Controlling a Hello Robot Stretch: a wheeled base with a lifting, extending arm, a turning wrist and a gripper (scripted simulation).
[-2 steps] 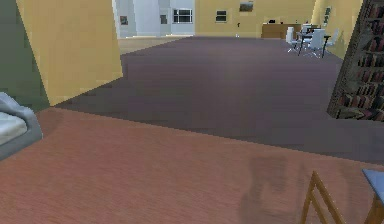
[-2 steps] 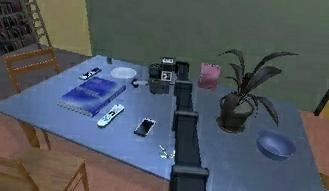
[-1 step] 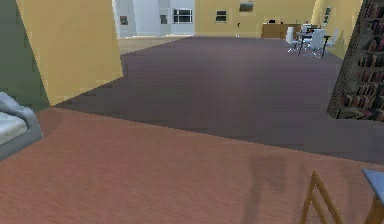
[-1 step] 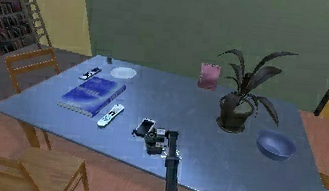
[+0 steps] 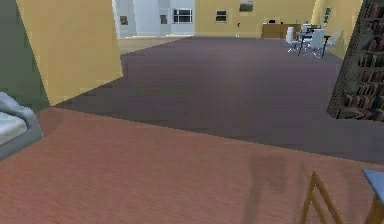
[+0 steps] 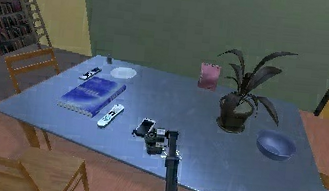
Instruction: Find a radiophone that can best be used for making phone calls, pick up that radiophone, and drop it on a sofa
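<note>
- Arm side view, closest in: a wooden chair (image 6: 27, 171) at the bottom left, with the dark arm (image 6: 171, 175) coming up over the near edge of the grey-blue table (image 6: 207, 158).
- The gripper (image 6: 149, 135) sits low over the tabletop. Honestly can't tell if the fingers are spread or pressed together, or whether it's got hold of anything.
- Right at its tip there's a small dark slab (image 6: 145, 126) lying on the table. It's phone-shaped, so that's the best match for the radiophone, but it's too small to be sure.
- Just left of that is a pale remote-looking stick (image 6: 110, 113), touching or nearly touching a blue book (image 6: 92, 95).
- Over to the right is a blue bowl (image 6: 275, 145), then a potted plant (image 6: 241, 96).
- Far side of the table: a pink card (image 6: 209, 76), a white plate (image 6: 123, 73) and another dark stick (image 6: 91, 73).
- Past the table's left end are a second chair (image 6: 30, 65) and a bookshelf (image 6: 5, 8).
- Forward view: reddish floor (image 5: 150, 170), a grey cushioned seat (image 5: 12, 125) at the left edge, purple carpet (image 5: 220, 90), white chairs (image 5: 312, 40) way back.
</note>
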